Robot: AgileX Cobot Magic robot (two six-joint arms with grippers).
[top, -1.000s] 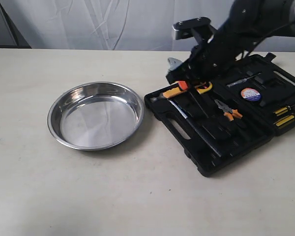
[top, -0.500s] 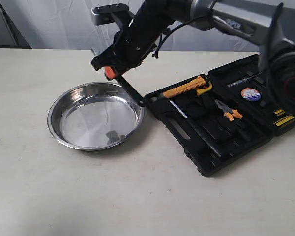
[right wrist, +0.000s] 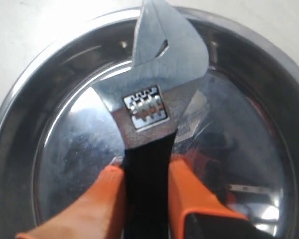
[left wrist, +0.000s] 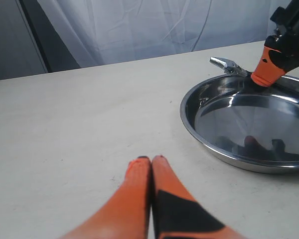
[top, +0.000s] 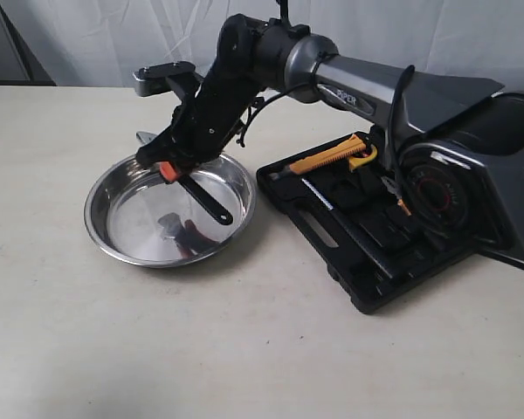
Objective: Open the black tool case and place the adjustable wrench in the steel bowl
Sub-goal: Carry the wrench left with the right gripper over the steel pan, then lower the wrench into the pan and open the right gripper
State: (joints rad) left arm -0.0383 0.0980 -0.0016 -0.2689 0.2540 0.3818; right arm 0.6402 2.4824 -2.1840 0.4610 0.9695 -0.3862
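Observation:
The steel bowl (top: 131, 225) sits left of centre on the table. Above it my right gripper (top: 168, 168) is shut on the adjustable wrench (top: 206, 200): the black handle slants down over the bowl's inside, and the silver head sticks out past the far rim. In the right wrist view the wrench (right wrist: 154, 99) is pinched between the orange fingers of my right gripper (right wrist: 147, 172), with the bowl (right wrist: 254, 99) beneath. The black tool case (top: 375, 253) lies open to the right. My left gripper (left wrist: 150, 160) is shut and empty, over the table, short of the bowl (left wrist: 185, 117).
An orange utility knife lies in the open case, and more tools are partly hidden behind the right arm (top: 367, 83), which reaches across the case. A white curtain hangs behind the table.
The right arm has swung left from the case, carrying the wrench, and come down over the bowl. The wrench's handle now hangs over the bowl's inside.

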